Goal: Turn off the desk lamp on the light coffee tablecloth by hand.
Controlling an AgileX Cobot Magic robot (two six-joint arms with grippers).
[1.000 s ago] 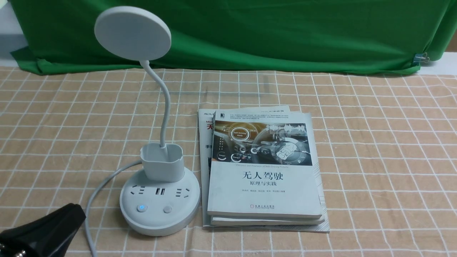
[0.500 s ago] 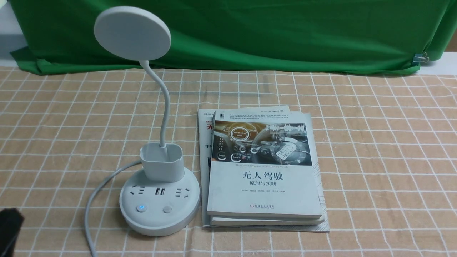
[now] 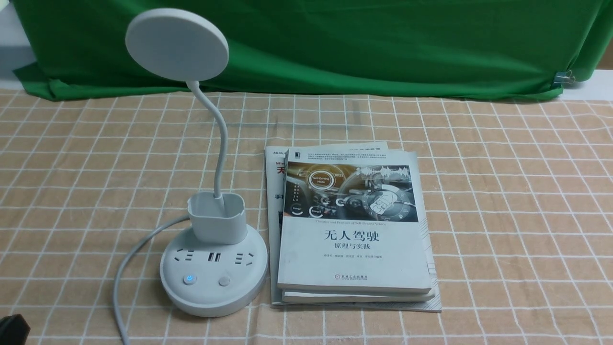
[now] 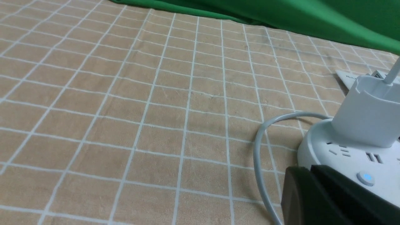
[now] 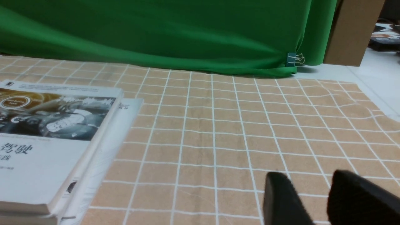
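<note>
The white desk lamp (image 3: 213, 273) stands on the light coffee tablecloth (image 3: 503, 215), left of centre, with its disc head (image 3: 177, 44) raised on the gooseneck. On the round base, the left button (image 3: 190, 279) glows blue and the right button (image 3: 224, 281) is plain. My left gripper (image 3: 12, 328) shows only as a black sliver at the bottom left corner. In the left wrist view it (image 4: 311, 170) is shut and empty, close to the lamp base (image 4: 343, 156) and apart from the blue button (image 4: 365, 178). My right gripper (image 5: 312, 184) is open and empty over bare cloth.
A stack of books (image 3: 352, 230) lies right beside the lamp base. The lamp's grey cable (image 3: 125, 268) curves off the base to the near left. A green cloth backdrop (image 3: 383, 43) hangs at the back, held by a clip (image 3: 565, 77).
My left gripper has drawn back from near the lamp base toward the bottom left corner and is nearly out of the front view. The lamp and books have not moved.
</note>
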